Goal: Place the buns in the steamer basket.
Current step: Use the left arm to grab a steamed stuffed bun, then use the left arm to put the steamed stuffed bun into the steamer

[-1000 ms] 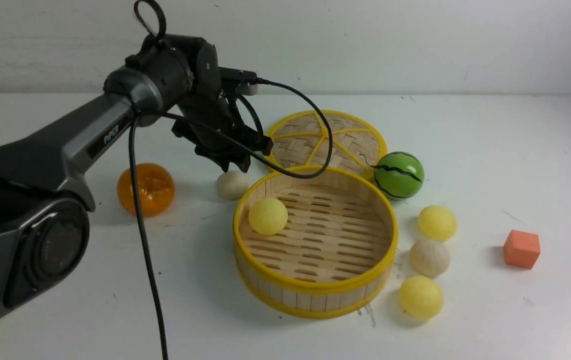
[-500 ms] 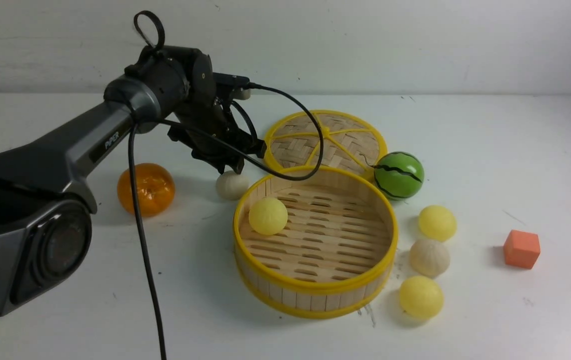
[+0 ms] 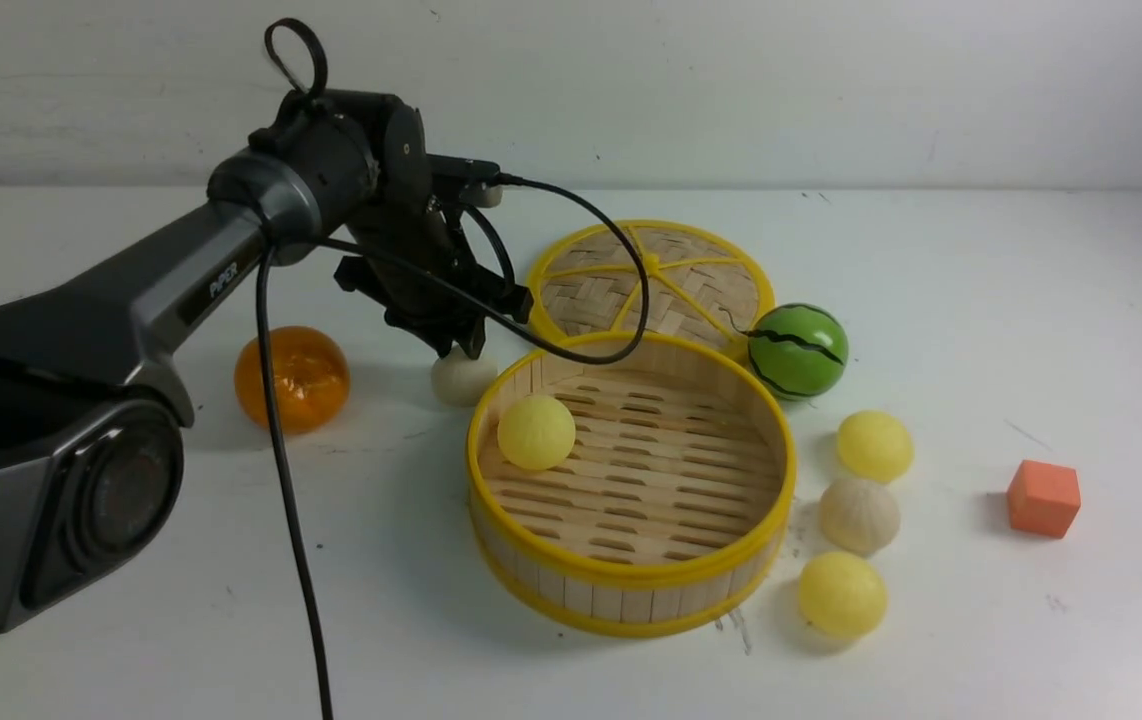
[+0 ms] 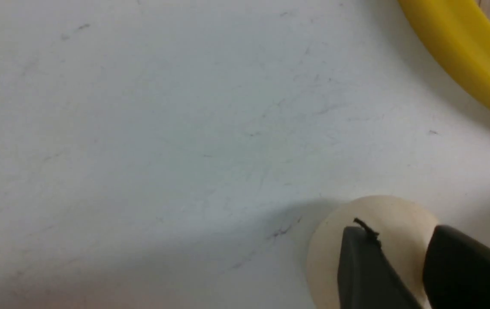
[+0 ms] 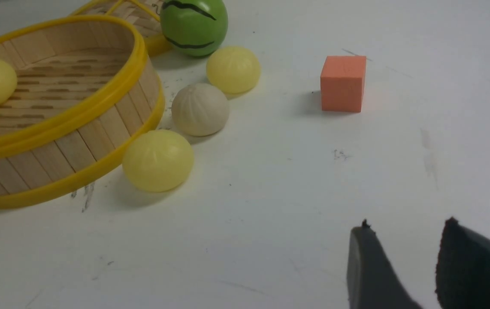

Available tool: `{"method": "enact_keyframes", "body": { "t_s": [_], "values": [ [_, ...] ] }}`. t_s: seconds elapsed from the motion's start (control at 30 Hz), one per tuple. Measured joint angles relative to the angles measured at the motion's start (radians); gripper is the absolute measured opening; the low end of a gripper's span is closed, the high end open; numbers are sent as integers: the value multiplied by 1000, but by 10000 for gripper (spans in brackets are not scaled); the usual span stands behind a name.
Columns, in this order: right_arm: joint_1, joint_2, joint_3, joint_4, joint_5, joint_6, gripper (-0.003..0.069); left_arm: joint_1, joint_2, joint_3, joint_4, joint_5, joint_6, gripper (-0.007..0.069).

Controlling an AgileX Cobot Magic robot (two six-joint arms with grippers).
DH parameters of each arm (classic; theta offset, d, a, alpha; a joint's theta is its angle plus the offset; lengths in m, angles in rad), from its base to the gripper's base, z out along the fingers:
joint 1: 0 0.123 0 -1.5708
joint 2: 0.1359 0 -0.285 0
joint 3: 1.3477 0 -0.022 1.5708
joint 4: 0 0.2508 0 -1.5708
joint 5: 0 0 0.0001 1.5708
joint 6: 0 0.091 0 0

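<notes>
**Left jaws down on the pleated bun**

My left gripper [image 3: 459, 345] straddles the off-white pleated bun [image 3: 461, 382] just outside the round bamboo steamer basket [image 3: 631, 592] at its ten o'clock. It sits low so the fingers flank the bun, but I cannot tell if they pinch it yet. One smooth pale-yellow bun [image 3: 535, 431] lies inside at nine o'clock. Three loose buns [image 3: 859, 514] sit outside between three and five o'clock. My right gripper [image 5: 406, 225] hangs parted and empty, out of the way.

**Front view:** I look forward and slightly down from the near side over the whole desk [image 3: 981, 300].
**Left wrist view:** close above the desk, on one off-white bun [image 4: 373, 210] that the front view also shows.
**Right wrist view:** low and oblique; it shares the steamer basket [image 5: 77, 141] with the front view.
</notes>
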State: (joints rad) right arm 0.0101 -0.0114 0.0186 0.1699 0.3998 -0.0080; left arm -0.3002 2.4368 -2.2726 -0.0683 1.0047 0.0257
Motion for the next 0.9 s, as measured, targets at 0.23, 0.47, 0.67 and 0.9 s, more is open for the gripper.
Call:
{"method": "enact_keyframes", "body": {
  "t_s": [0.23,0.47,0.67,0.9],
  "values": [
    [0,0,0,0,0,0,239,0,19,-1,0,4,0,24],
    [0,0,0,0,0,0,239,0,-42,-49,1,132,0,-13],
    [0,0,0,0,0,0,239,-35,-200,-67,5,228,-4,-13],
    [0,0,0,0,0,0,239,-194,-302,107,0,230,-4,-13]
  ]
}}
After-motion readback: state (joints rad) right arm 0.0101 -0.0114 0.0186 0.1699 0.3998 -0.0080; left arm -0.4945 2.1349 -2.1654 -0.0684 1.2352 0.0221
